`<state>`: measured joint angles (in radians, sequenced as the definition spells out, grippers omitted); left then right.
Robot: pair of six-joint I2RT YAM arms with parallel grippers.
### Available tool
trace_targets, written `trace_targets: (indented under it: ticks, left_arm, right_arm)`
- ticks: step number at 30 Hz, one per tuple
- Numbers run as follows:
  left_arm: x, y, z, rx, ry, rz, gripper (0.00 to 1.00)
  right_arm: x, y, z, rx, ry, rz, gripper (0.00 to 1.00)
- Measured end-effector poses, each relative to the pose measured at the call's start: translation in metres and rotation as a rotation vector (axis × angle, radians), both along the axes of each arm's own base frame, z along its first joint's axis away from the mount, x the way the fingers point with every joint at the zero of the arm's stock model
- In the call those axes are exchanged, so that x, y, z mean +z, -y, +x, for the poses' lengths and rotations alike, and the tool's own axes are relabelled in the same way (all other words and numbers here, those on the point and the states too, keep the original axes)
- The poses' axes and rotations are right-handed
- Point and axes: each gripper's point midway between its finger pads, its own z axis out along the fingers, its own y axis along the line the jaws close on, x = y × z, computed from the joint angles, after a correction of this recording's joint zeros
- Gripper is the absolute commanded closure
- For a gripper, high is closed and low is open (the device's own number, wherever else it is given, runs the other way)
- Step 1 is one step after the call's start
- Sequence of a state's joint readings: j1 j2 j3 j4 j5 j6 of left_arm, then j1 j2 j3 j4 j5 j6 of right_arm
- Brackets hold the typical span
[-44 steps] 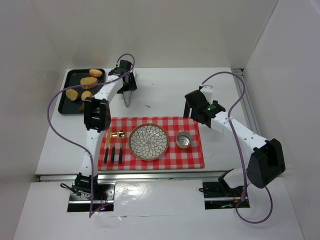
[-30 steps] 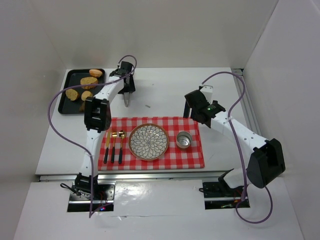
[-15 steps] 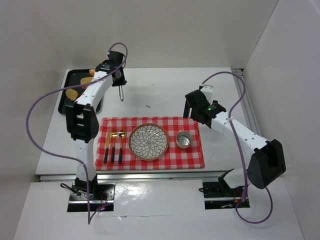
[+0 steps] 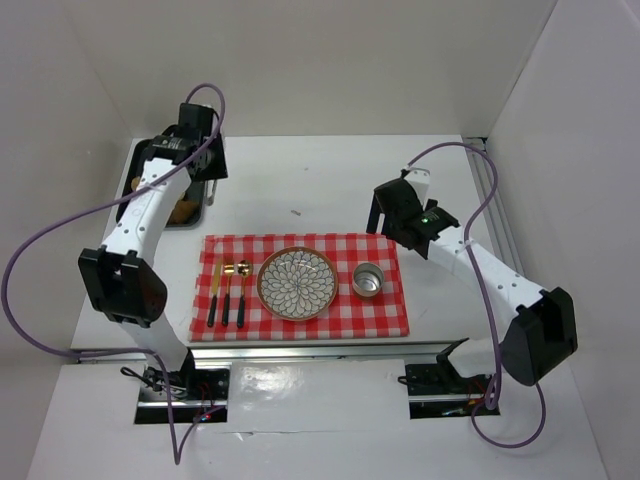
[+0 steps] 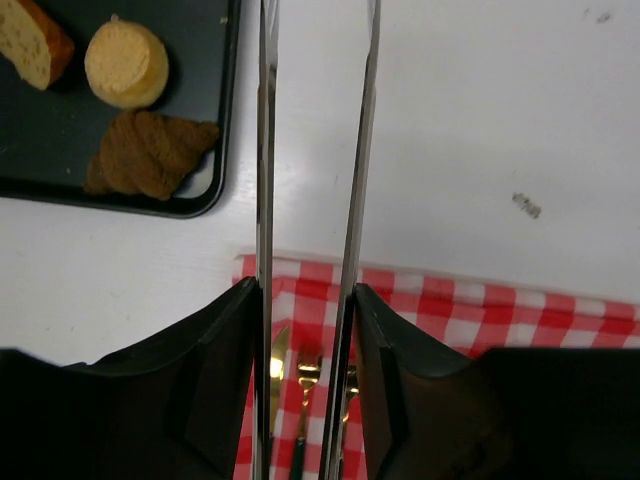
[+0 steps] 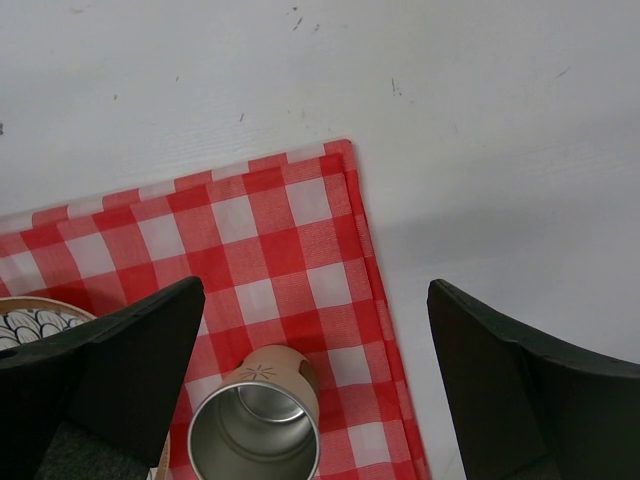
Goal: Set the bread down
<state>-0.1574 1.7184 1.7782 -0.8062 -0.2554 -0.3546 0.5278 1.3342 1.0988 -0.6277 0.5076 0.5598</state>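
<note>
Several bread pieces lie on a black tray (image 5: 215,120) at the back left: a round bun (image 5: 125,62), a dark brown pastry (image 5: 150,152) and a slice (image 5: 30,40). My left gripper (image 5: 310,300) is shut on metal tongs (image 5: 266,150); their two blades stand apart with nothing between them, just right of the tray's near right corner. In the top view my left gripper (image 4: 195,150) hangs over the tray (image 4: 140,160), hiding most of the bread. A patterned plate (image 4: 298,283) sits on the red checked cloth (image 4: 385,315). My right gripper (image 6: 320,380) is open and empty.
A metal cup (image 6: 258,425) stands on the cloth right of the plate, to the near left of my right gripper (image 4: 385,215). Gold cutlery (image 4: 228,290) lies left of the plate and shows between the tongs (image 5: 305,380). White walls close in the table on three sides.
My left arm has swung left with the tongs, from the table behind the cloth to over the tray. The right arm has barely moved.
</note>
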Motion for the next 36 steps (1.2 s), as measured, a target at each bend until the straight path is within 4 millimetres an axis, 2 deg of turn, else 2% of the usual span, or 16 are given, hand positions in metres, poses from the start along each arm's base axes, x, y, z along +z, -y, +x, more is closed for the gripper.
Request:
trace_targets:
  ticks: [4,7,12,17,25,27,31,36]
  left_arm:
    - [-0.011,-0.01,-0.018,0.0,-0.062,0.024,0.47]
    - [-0.005,-0.016,-0.025,0.002,-0.057,0.032,0.5]
    - [0.012,-0.028,-0.029,0.033,-0.015,0.045,0.5]
    - [0.007,-0.049,-0.028,0.113,-0.03,0.096,0.49]
    - [-0.025,-0.073,0.002,0.217,-0.091,0.102,0.49]
    - [-0.033,-0.081,0.004,0.235,-0.11,0.096,0.44]
    - [-0.046,-0.096,0.002,0.278,-0.133,0.067,0.41]
    - [-0.085,-0.106,-0.017,0.31,-0.22,0.059,0.41]
  right_arm:
    - [0.002,0.0,0.0,0.001,0.007,0.004,0.0]
    - [0.002,0.0,0.0,0.002,0.01,0.004,0.0]
    - [0.004,0.0,-0.001,0.004,0.018,0.01,0.0]
    - [0.006,0.0,-0.001,0.006,0.026,0.017,0.0]
    - [0.007,-0.002,0.002,0.013,0.039,0.021,0.0]
    - [0.006,-0.002,0.002,0.013,0.037,0.019,0.0]
    - [-0.001,-0.003,0.005,0.017,0.023,0.004,0.0]
    - [-0.013,-0.004,0.007,0.025,-0.007,-0.024,0.0]
